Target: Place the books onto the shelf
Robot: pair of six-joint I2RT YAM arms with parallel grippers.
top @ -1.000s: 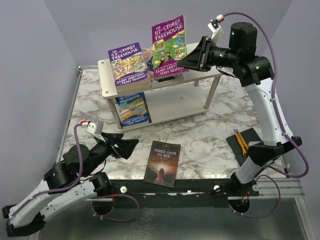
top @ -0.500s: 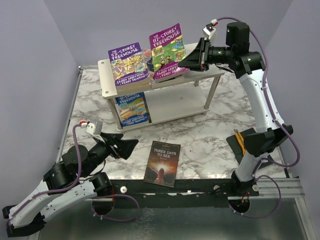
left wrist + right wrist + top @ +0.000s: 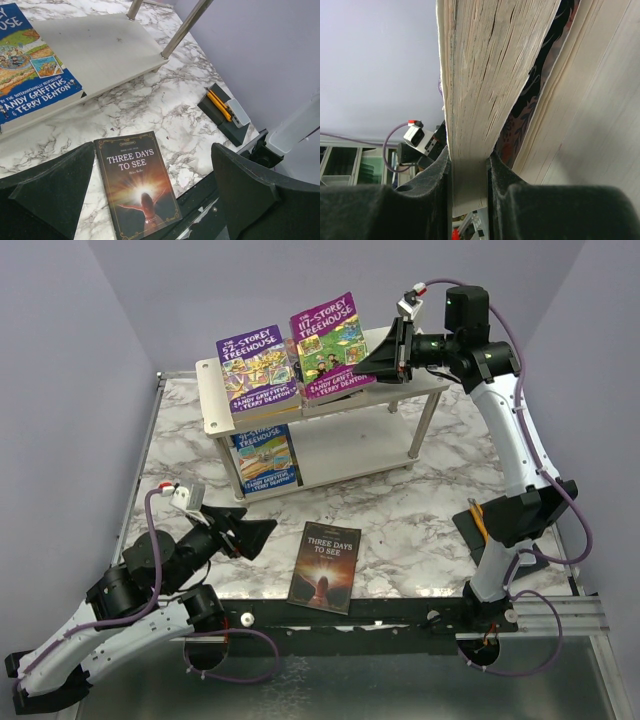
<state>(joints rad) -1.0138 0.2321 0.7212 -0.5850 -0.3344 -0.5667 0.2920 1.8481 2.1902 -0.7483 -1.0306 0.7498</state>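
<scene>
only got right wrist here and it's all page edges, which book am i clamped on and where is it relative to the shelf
Observer: The right gripper is shut on the purple 117-Storey Treehouse book, held tilted over the top board of the shelf.
Operator: anything beside it up there
Observer: Yes, the purple 52-Storey Treehouse book leans on the top board, to its left in the top view.
Operator: any books left on the table
Observer: One. Three Days to See lies flat on the marble table, just in front of the open left gripper.
</scene>
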